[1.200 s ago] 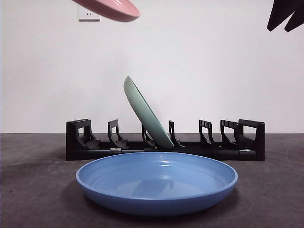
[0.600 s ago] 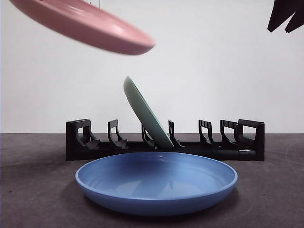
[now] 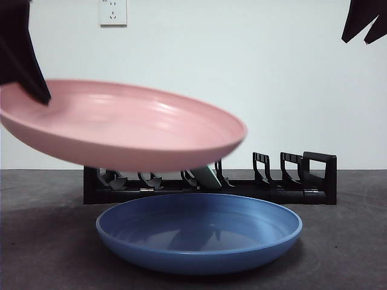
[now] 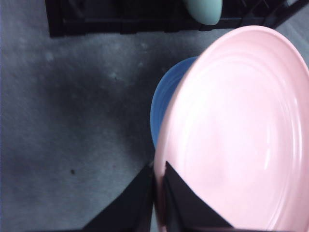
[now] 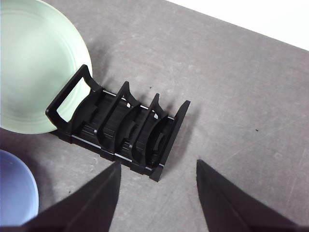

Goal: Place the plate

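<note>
My left gripper (image 4: 158,175) is shut on the rim of a pink plate (image 3: 121,124), which it holds nearly level above the blue plate (image 3: 199,232) and in front of the black rack (image 3: 290,181). The left arm (image 3: 21,48) shows dark at the front view's upper left. The pink plate fills much of the right half of the left wrist view (image 4: 236,130), with the blue plate (image 4: 166,104) under it. A green plate (image 5: 34,63) leans in the rack (image 5: 120,128); in the front view only its foot (image 3: 208,176) shows. My right gripper (image 5: 157,193) is open and empty, high at the top right (image 3: 363,21).
The blue plate lies flat on the dark table (image 3: 344,241) in front of the rack. Several rack slots at the right stand empty (image 3: 272,172). A white wall with a socket (image 3: 113,12) is behind.
The pink plate has come down from the top left and forward, now large and low over the blue plate, hiding most of the green plate. The right arm has not moved.
</note>
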